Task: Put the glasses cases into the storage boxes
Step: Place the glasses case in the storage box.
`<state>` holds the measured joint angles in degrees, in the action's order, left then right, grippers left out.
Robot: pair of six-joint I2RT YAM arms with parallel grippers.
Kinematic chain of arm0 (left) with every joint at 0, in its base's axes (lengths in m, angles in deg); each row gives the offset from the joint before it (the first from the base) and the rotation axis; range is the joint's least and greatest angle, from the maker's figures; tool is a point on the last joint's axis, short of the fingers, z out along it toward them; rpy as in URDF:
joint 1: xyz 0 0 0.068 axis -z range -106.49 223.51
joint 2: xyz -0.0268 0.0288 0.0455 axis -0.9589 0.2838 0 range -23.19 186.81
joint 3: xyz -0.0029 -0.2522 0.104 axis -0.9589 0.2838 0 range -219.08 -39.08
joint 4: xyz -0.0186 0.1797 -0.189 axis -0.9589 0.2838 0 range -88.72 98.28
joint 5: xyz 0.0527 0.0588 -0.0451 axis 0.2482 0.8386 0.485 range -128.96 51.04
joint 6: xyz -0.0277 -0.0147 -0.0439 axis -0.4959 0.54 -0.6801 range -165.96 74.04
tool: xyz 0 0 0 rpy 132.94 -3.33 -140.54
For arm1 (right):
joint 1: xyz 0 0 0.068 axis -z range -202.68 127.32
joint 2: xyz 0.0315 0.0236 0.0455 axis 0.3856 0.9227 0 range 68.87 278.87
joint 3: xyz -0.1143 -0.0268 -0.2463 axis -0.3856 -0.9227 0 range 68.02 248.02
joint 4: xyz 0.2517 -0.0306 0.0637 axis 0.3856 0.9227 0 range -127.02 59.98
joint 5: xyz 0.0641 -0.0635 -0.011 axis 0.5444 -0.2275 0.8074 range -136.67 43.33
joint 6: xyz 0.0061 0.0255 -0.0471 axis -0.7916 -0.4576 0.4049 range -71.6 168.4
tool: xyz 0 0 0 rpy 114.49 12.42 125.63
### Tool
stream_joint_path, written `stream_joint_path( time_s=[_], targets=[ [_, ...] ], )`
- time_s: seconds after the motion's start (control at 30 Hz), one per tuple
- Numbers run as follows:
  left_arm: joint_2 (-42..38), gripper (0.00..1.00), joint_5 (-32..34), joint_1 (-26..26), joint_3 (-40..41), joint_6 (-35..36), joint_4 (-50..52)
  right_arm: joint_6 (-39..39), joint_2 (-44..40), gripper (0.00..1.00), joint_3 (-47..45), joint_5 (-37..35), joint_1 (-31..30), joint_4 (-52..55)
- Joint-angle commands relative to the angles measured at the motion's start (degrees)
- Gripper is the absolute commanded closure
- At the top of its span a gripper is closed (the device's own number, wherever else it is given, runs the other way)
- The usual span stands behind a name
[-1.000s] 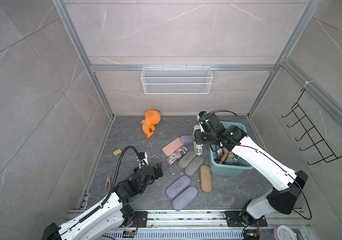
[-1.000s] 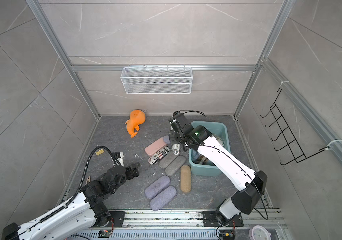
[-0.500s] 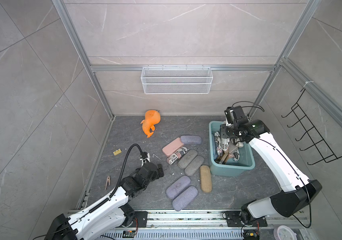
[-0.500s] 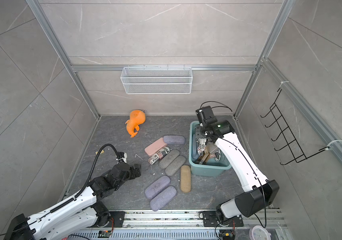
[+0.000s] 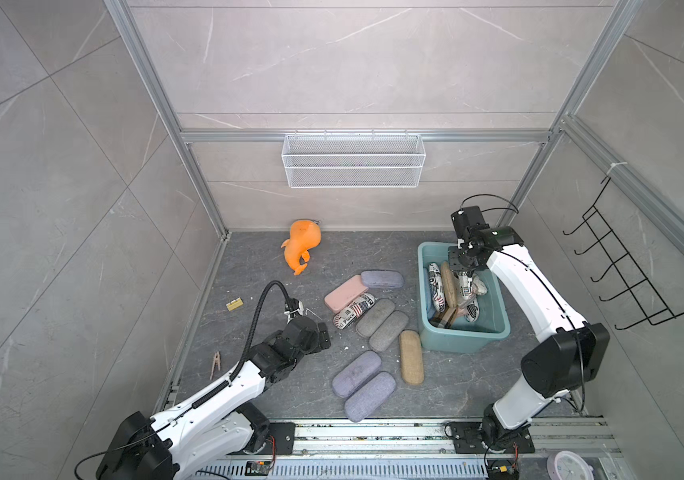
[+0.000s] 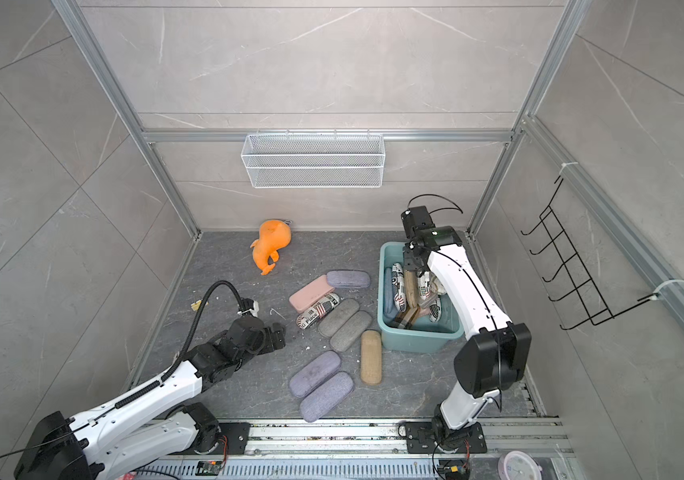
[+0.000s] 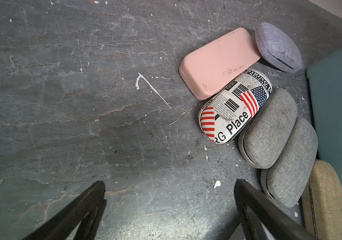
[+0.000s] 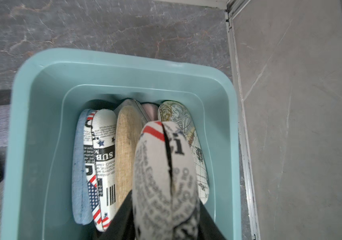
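Right gripper (image 8: 166,216) pinching a newsprint case (image 8: 164,176) over the part-filled teal tub (image 8: 124,60); left gripper (image 7: 170,182) spread wide, empty; eight cases (image 5: 382,318) left on the surface (image 7: 62,124)

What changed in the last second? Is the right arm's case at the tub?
The right gripper, shut on the newspaper-print case, swung from over the floor cases to above the teal tub, case still gripped. The left gripper, open, crept slightly toward those cases. They and the orange plush toy stayed put.

Left pincer (image 7: 170,184) gapes wide, low; right pincer (image 8: 164,214) clamps a newspaper-print case (image 8: 161,166).
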<state>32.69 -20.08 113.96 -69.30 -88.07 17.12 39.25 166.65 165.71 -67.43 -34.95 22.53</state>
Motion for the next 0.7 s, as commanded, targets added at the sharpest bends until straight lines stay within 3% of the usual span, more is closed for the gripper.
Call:
stream_joint_path(
  time_s=[0.0, 0.13, 0.27, 0.67],
  targets=[
    [0.24, 0.01, -1.09, -0.37, -2.54, 1.37, -0.23, 0.36, 2.30, 0.62, -0.49, 2.95, 1.33, -1.95],
    [1.40, 0.01, -4.21, -0.38, -3.49, 3.97, 1.08, -0.30, 3.56, 0.51, -1.33, 3.81, 1.50, -2.96],
    [4.24, 0.01, -9.19, -0.37, -4.47, 5.56, 2.06, -0.49, 4.36, 0.47, -0.02, 4.92, 1.55, -2.22],
    [15.08, 0.06, -13.41, 6.42, -10.41, 9.76, 6.55, -1.72, -1.67, 0.44, 0.62, 8.74, 1.41, -1.12]
  ],
)
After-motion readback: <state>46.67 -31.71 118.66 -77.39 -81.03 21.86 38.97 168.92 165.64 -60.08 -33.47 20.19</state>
